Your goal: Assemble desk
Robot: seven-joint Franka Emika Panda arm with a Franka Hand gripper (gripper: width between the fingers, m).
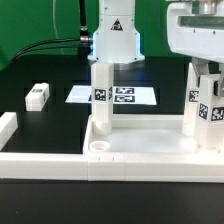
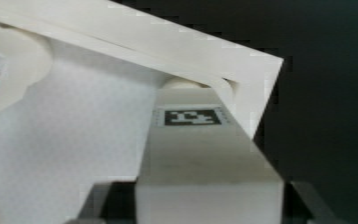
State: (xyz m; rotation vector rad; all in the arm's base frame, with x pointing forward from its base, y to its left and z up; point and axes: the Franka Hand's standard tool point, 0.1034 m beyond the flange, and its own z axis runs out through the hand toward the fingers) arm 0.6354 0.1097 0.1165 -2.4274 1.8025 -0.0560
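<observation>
Four white tagged legs seem to show in the exterior view. One, the loose leg, lies flat on the black desk toward the exterior view's left, well apart from the rest. The tabletop, a white tray with a raised rim, lies near the front of the desk, just beside the long white border rail. The far-left leg stands upright at the tabletop's back corner on the exterior view's left, and the round socket at the near corner on that side shows as a bare ring. On the exterior view's right a narrower upright with its own tag, the far-right leg, stands at the back, partly hidden. Just in front of it the gripped leg stands upright over the near right corner, its top between the jaws. The jaws are partly closed and clamped on that leg. In the wrist view the gripped leg runs out from between the two dark fingers, its tag facing the camera and its far end meeting the rim at the tabletop corner. Whether it sits fully in its socket I cannot tell. The marker board lies flat behind the tabletop, between it and the robot base.
</observation>
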